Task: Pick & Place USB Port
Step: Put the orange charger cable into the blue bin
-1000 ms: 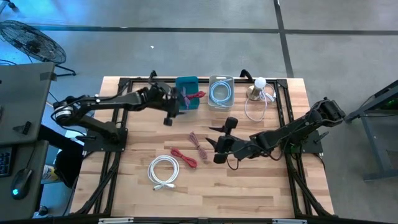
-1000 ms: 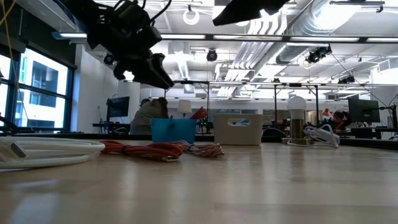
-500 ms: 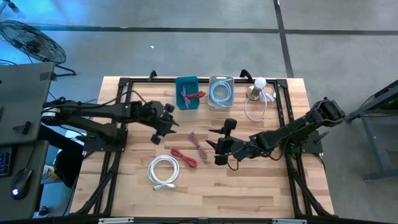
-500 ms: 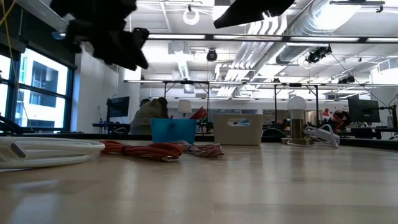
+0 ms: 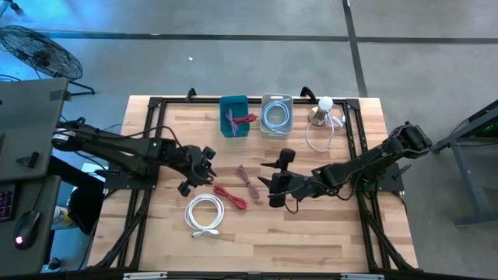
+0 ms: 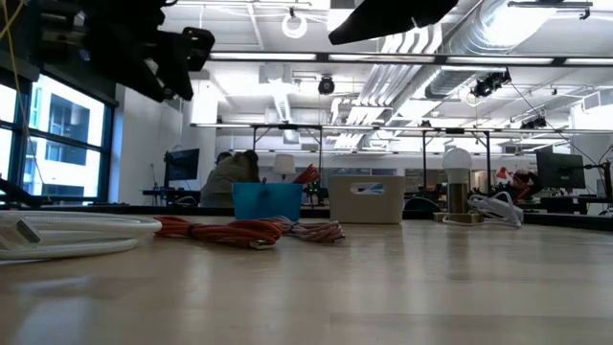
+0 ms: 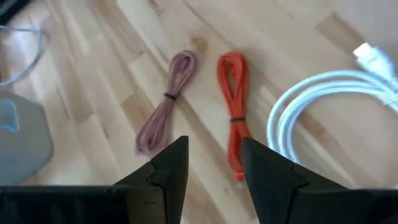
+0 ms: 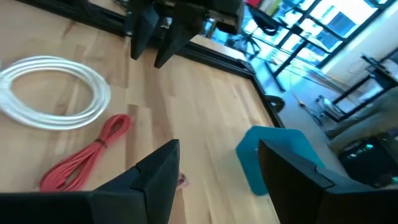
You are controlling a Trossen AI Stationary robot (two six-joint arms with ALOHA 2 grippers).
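Three loose cable bundles lie on the wooden table: a red one (image 5: pixel 229 197), a maroon one (image 5: pixel 249 180) and a white coil (image 5: pixel 204 214). A blue bin (image 5: pixel 234 115) at the far edge holds a red and purple cable. My left gripper (image 5: pixel 207 169) hovers open just left of the red bundle; its wrist view looks down on the maroon (image 7: pixel 165 102), red (image 7: pixel 233 112) and white (image 7: pixel 323 112) cables. My right gripper (image 5: pixel 266 175) waits open beside the maroon bundle, above the table.
A grey bin (image 5: pixel 276 114) with a pale blue cable coil stands right of the blue bin. A round-headed lamp-like stand (image 5: pixel 323 111) with a loose white cable (image 5: pixel 319 138) sits at the far right. Black frame rails (image 5: pixel 148 148) run along the table's sides.
My left gripper has drawn back from the blue bin toward the near edge and a little left, ending above the table beside the red bundle. The cables and bins have not moved. The right arm has kept still.
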